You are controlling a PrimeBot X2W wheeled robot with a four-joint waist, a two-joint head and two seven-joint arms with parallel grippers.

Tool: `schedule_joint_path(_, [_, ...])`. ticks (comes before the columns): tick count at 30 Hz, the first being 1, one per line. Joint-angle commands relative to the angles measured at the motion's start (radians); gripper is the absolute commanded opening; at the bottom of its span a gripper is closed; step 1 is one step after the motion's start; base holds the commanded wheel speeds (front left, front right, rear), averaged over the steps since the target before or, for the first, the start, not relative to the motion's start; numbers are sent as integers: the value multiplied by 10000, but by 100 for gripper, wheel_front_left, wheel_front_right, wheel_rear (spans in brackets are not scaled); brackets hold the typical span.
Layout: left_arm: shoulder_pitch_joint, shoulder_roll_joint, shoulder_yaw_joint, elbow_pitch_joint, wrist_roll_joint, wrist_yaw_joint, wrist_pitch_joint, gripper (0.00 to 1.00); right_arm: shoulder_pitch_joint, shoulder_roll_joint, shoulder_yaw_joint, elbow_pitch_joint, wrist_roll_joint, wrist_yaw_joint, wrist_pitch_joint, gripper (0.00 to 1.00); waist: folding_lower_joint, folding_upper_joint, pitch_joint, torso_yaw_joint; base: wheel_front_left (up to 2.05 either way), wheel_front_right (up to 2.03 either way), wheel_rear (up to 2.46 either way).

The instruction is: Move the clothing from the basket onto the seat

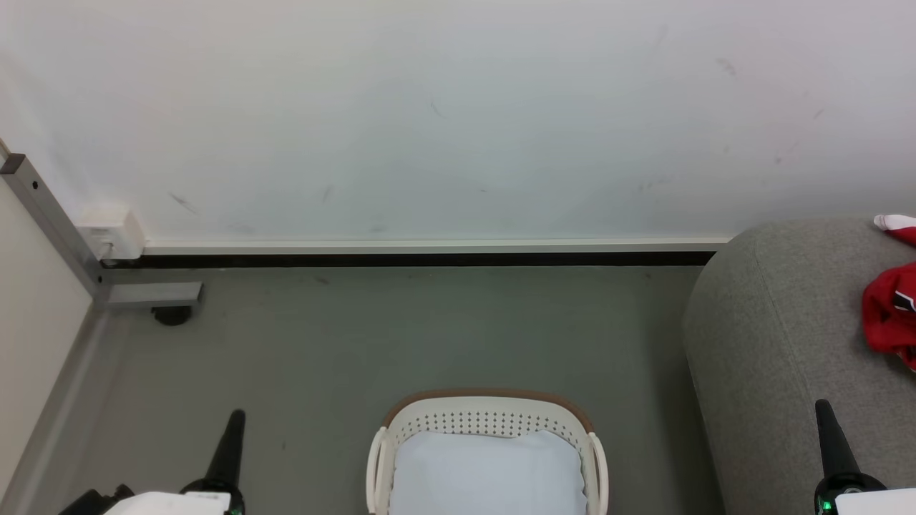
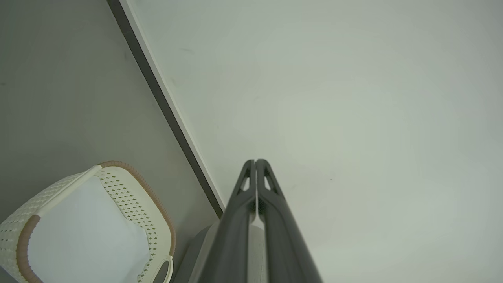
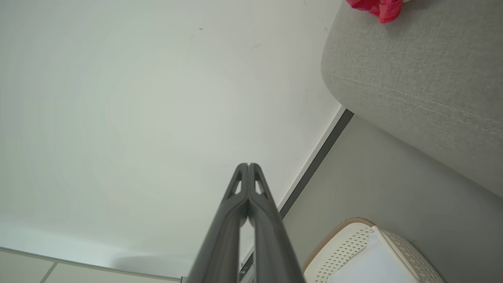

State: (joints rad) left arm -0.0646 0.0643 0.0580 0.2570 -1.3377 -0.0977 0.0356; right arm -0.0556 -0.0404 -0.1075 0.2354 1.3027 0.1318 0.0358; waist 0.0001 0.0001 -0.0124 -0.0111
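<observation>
both sets of jaws are pressed shut and grip nothing. the left jaws, their dark fingers [image 2: 235, 220] meeting tip to tip, point up over the grey floor [image 1: 429, 336] to the left of the basket [image 1: 486, 398]. the right jaws, fingers [image 3: 224, 236] likewise flat together, rise in front of the seat [image 1: 773, 322] and touch nothing that can be seen.

between the two arms the basket stands on the floor, its perforated cream wall and brown rim around a plain white pad [image 1: 486, 465]. the pad covers the part of the inside in view. the near end is cut off by the frame edge, so what lies there cannot be told.

to the right, the clothing [image 1: 887, 307] lies bunched on top of the grey seat, bright red with a flash of white trim, well apart from the basket and from both arms. behind it all a pale wall [image 1: 429, 107] meets the floor at a dark skirting strip.

on this showing the job looks done or very close to it: red garments are on the seat and none is in hand. what is left, if anything, would be a check of the basket's hidden near end.
</observation>
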Motion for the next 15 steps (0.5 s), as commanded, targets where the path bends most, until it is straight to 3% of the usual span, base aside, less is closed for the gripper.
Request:
schedule_joint_path(1, [-205, -4, 89, -76, -259, -87, 90, 0, -166, -105, -47, -18, 268, -14, 72, 0, 0, -1, 7, 5, 0, 0, 0])
schedule_joint_path(15, [-314, -61, 295, -98, -1277, -194, 387, 0, -342, -119, -61, 31, 1437, -16, 370, 0, -1, -1, 62, 44, 0, 0, 0])
